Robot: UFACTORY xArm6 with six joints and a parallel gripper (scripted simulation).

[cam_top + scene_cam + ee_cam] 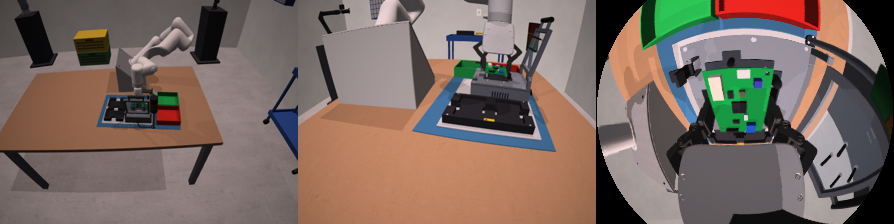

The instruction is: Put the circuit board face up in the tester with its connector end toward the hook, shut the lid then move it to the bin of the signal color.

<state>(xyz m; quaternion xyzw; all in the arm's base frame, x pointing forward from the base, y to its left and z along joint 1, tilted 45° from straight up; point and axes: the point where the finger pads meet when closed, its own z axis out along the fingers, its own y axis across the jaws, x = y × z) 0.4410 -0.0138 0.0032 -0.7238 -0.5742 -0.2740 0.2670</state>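
Green circuit board (737,98) held across its width in the pincer (739,137) at the tester (499,86) plate (lid (537,46) raised) — seating step; next, release and withdraw.

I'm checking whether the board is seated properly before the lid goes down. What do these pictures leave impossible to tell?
- Locating pins and board holes: the circuit board covers the plate in the wrist view and hides them.
- Three black posts: contact with the board is unreadable; the gripper blocks the exterior view.
- Latch hook: not distinguishable on the tester.
- Signal tower: lamp color too small in the top view, half hidden behind the lid in the exterior.
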